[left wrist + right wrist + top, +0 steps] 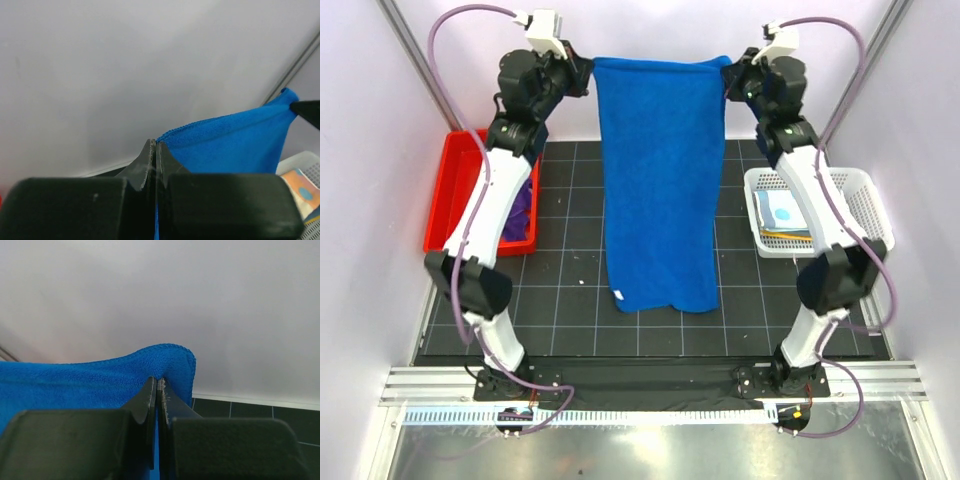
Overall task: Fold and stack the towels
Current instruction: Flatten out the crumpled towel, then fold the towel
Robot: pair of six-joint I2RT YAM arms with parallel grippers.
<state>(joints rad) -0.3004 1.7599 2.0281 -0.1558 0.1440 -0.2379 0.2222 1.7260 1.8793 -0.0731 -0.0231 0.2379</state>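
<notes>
At the far side of the table [570,290], raised high, the left gripper [582,75] is clamped on one top corner of the blue towel [660,190]. Its wrist view shows the fingers pressed together with the hem coming out from between them. The right gripper [732,75] is pinched shut on the other top corner, where the hem curls over the fingertips in its own wrist view.

Between the two, the top edge runs almost straight with only a slight sag. The cloth hangs below at full width with hardly a wrinkle. Its lower end reaches toward the near side of the table, with a small white tag at the lower left corner; how much of that end rests on the table I cannot tell.

Holding both corners well apart seems meant to keep the edge taut and let the weight of the cloth pull it flat. It could then be laid down square, or brought over onto itself for a clean fold.

To the left, the red tray [445,200] holds the purple towel [523,205], partly hidden by the left arm. To the right, the white basket [865,200] holds the patterned towel [782,212]. No stack shows yet, so the task looks to be at an early stage.
</notes>
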